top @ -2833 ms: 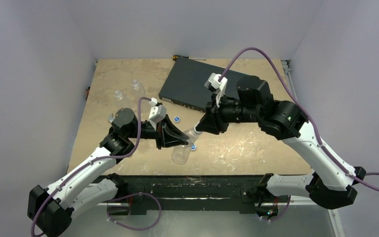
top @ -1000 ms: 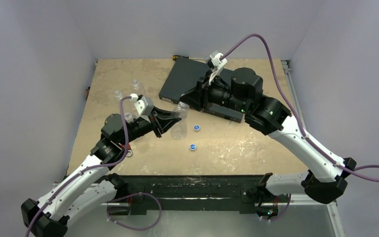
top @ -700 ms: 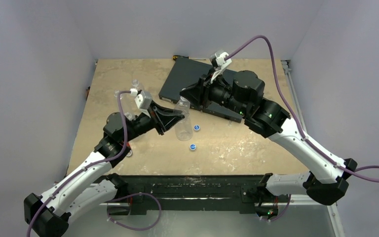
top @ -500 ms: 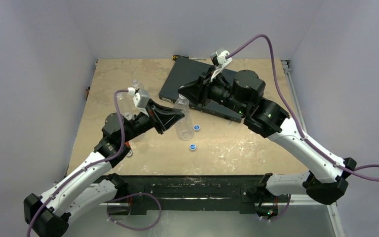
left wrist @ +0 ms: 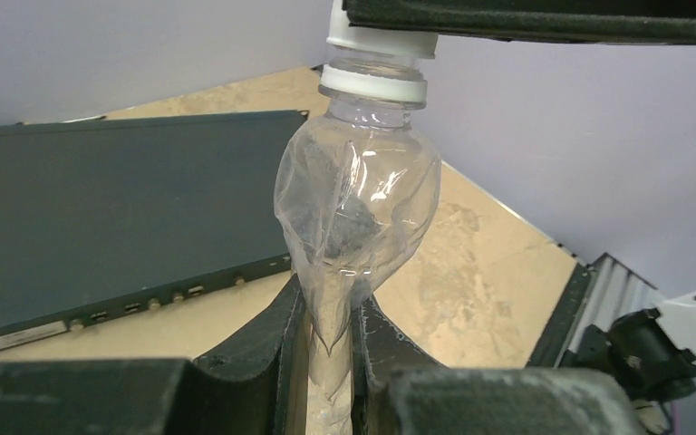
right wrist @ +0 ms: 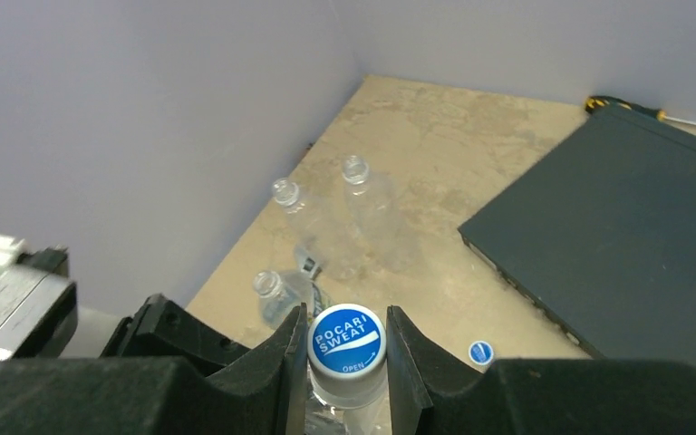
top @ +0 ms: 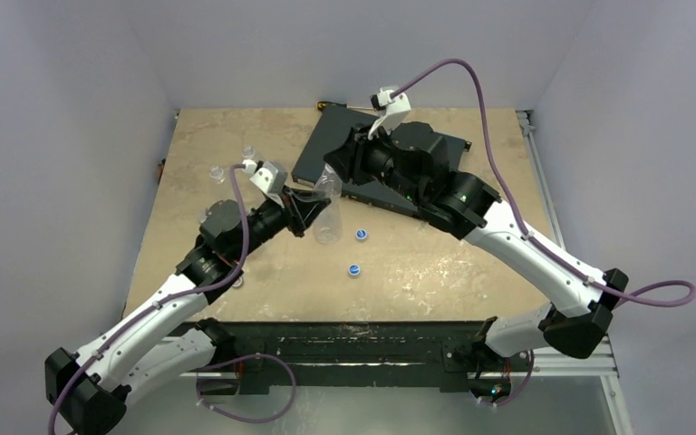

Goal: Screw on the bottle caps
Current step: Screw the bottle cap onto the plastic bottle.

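Note:
A clear bottle (top: 328, 228) stands upright above the table, its body squeezed flat between the fingers of my left gripper (top: 319, 210), which is shut on it. In the left wrist view the crumpled bottle (left wrist: 358, 204) rises from that gripper (left wrist: 331, 340). My right gripper (top: 333, 172) comes from the right, nearly level, and is shut on the blue cap (right wrist: 348, 340) that sits on the bottle's neck; that gripper (right wrist: 348, 352) has a finger on each side of the cap. Two loose caps (top: 361, 234) (top: 353, 270) lie on the table to the right of the bottle.
A flat black box (top: 362, 154) lies at the back, with a screwdriver (top: 326, 106) behind it. Uncapped bottles (right wrist: 283, 192) (right wrist: 355, 169) (right wrist: 267, 285) stand or lie at the back left near the wall. A loose cap (right wrist: 480, 352) lies near the box's edge.
The bottle went from tilted near the front to upright farther back. Over the last second both arms kept their grips, shifted slightly back and left, and the right wrist turned.

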`<act>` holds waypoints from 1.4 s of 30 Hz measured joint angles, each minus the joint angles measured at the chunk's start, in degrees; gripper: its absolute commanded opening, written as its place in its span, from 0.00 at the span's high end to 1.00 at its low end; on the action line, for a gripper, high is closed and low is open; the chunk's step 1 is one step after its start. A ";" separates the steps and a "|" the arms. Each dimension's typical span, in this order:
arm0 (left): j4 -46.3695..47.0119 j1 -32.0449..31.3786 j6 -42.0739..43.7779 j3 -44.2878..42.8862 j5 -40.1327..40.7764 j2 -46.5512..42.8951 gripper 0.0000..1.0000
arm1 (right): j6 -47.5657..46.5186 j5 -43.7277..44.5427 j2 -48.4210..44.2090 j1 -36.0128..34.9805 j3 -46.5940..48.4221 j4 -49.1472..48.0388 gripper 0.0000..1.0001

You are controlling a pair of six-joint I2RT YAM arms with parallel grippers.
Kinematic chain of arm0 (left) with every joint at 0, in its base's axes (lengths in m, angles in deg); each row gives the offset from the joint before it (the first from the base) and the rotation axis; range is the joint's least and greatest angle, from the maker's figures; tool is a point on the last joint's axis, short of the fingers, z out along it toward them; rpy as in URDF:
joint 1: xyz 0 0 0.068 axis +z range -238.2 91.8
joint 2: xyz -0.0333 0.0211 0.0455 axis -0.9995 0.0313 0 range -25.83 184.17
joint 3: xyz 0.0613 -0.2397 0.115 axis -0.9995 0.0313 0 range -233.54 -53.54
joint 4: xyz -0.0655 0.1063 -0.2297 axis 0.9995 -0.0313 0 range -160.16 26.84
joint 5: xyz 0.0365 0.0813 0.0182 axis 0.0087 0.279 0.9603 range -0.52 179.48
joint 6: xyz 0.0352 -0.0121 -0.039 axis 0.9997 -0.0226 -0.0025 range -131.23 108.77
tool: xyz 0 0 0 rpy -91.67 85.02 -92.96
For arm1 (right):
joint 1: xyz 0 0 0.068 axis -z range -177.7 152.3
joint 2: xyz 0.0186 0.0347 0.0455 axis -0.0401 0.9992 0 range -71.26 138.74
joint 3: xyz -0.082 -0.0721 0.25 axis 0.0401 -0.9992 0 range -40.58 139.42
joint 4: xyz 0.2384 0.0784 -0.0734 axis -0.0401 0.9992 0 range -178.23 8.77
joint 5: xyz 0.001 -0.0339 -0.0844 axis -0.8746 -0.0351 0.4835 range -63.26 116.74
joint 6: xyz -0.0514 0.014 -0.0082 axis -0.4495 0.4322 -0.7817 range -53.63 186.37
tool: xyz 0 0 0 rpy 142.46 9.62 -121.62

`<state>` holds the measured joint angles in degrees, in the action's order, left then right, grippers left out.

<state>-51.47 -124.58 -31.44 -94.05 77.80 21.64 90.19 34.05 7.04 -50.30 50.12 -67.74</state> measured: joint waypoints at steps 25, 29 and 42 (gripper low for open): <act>14.69 -11.45 9.42 -0.31 28.00 18.91 1.00 | 11.41 31.21 13.73 -1.22 12.02 15.43 0.86; 15.26 -11.45 9.42 -0.31 27.93 18.45 1.00 | 11.28 31.56 14.32 -1.53 14.45 17.33 0.70; 19.12 -11.10 8.26 5.18 26.60 12.76 1.00 | 10.29 24.59 13.73 -5.60 21.22 24.13 0.09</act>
<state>-32.35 -135.69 -23.18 -88.87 104.40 34.40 100.48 58.64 20.77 -55.89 71.34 -43.61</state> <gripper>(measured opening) 0.137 0.835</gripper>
